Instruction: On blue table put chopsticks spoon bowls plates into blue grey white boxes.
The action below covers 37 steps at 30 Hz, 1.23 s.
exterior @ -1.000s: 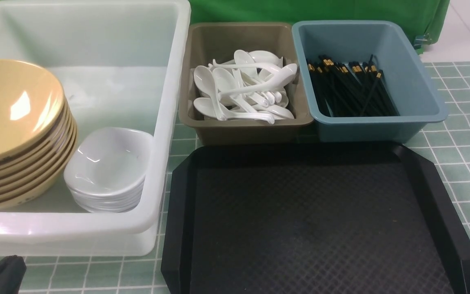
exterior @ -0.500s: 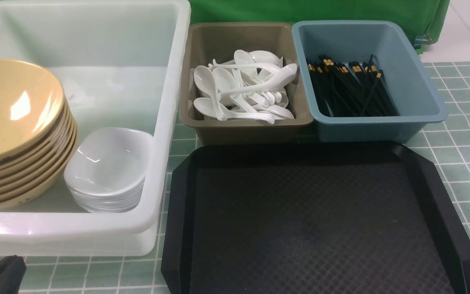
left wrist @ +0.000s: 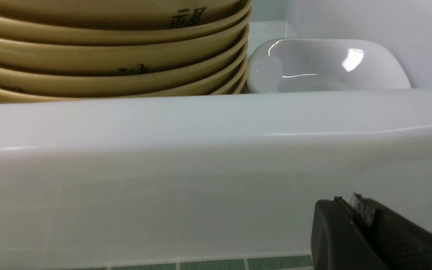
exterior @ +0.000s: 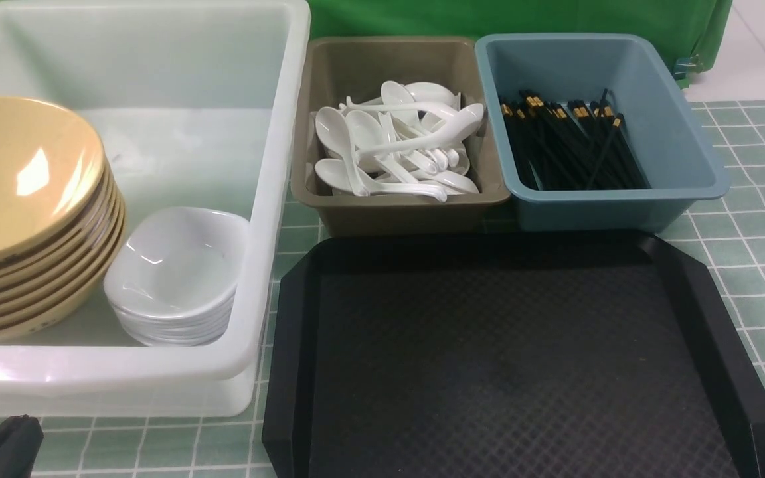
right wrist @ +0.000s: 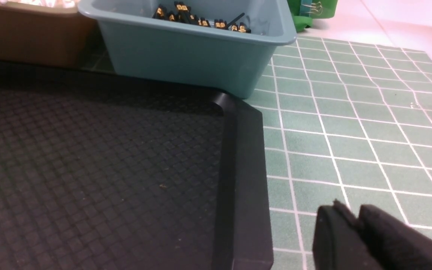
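Boxes (exterior: pixel 276 199) three, tray (exterior: pixel 688 279) one, yellow bowls (exterior: pixel 24 172) about seven

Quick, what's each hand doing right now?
Left hand: closed, holding nothing.
Right hand: holding nothing; open or closed cannot be told.

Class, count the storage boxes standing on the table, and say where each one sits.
3. The white box stands on the left, the grey box in the middle, and the blue box on the right, behind the black tray. None looks hidden.
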Tool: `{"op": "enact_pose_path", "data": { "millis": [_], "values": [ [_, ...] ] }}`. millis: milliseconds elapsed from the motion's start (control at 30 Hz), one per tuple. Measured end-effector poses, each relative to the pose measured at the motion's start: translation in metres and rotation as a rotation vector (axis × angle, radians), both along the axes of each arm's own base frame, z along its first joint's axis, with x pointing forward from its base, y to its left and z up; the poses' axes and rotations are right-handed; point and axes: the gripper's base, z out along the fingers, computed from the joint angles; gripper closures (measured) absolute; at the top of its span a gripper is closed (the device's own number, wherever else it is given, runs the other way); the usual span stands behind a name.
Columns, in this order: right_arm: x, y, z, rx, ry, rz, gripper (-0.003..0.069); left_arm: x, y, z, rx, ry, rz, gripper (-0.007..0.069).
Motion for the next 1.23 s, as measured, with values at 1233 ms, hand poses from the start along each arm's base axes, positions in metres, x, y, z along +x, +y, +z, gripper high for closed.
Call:
{"op": "enact_pose_path", "data": {
  "millis": [1233],
  "values": [
    [0.0000, 0.0000, 0.0000, 0.000, 0.000, 0.000, 0.0496, 0.0000, 0.0000, 0.0000, 0.001, 0.000, 0.000, 0.0619]
  ]
}}
